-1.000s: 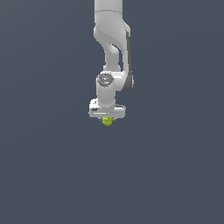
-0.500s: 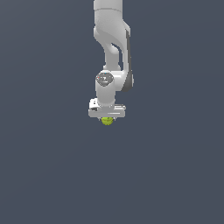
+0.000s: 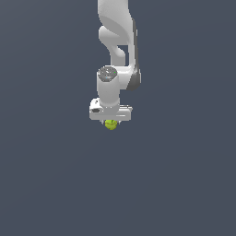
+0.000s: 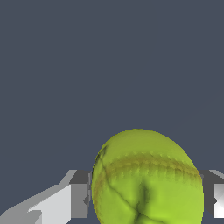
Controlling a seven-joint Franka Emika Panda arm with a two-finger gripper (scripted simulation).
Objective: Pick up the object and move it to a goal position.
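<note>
yellow-green ball (image 4: 146, 179) — thin dark seams

ball (image 4: 146, 179) cut off at wrist view's edge, fingers (image 4: 78, 194) too — arm's upper part out of frame

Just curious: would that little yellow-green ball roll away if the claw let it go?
Probably: the ball looks round, so it would likely roll. Its seamed surface seems grippy rather than slick. Pinched between the gripper fingers, it appears firm.
</note>
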